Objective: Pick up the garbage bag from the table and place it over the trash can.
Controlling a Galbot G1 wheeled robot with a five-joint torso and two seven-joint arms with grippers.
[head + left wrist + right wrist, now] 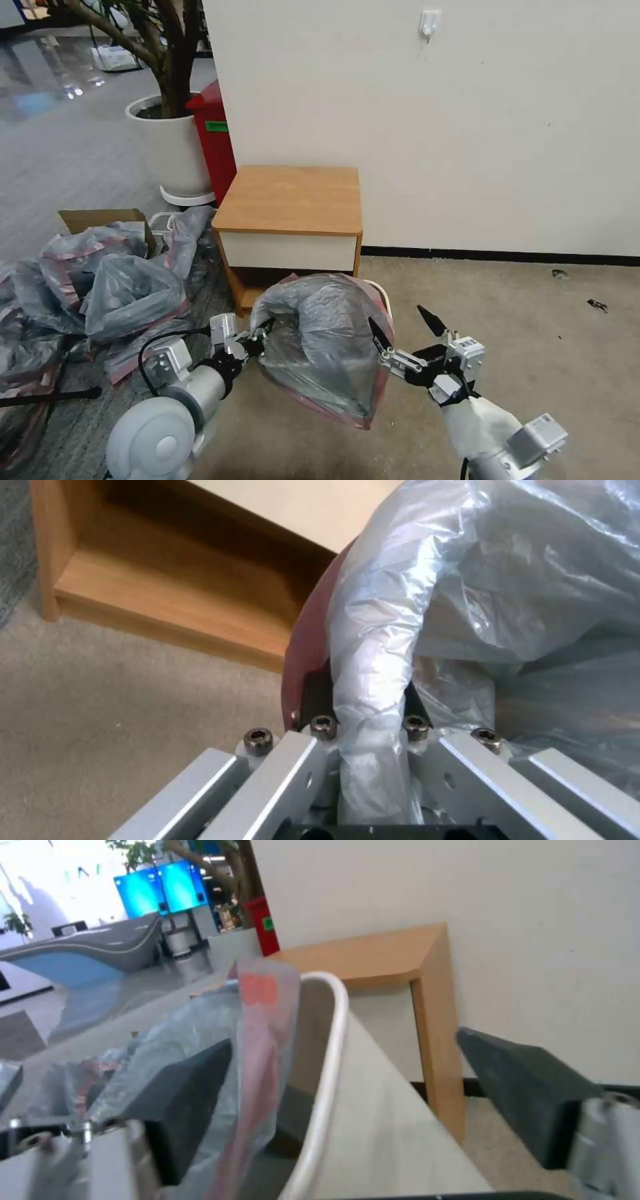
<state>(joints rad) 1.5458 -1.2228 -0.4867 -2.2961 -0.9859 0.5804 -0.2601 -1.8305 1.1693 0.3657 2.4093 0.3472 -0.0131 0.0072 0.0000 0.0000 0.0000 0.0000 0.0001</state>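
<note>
While the garbage bag (323, 347) hangs at lower centre of the head view, draped over the trash can (381, 291), whose cream rim peeks out just in front of the table (290, 200), the left gripper (257, 341) pinches its left edge. The right gripper (407, 330) stands spread wide at the bag's right side, one finger against the film. A heap of spare bags (100, 280) lies at left.

In the left wrist view, a twisted fold of bag (373, 670) runs between the clamped fingers (320, 700), a grip detail unclear from the head camera.

In the right wrist view, the pink band (257, 1040) lies inside the can's rolled rim (330, 1040), between the parted fingers (187, 1095).

Risk, as judged: the thin film may tear or slip off the rim if the pinching arm pulls.
</note>
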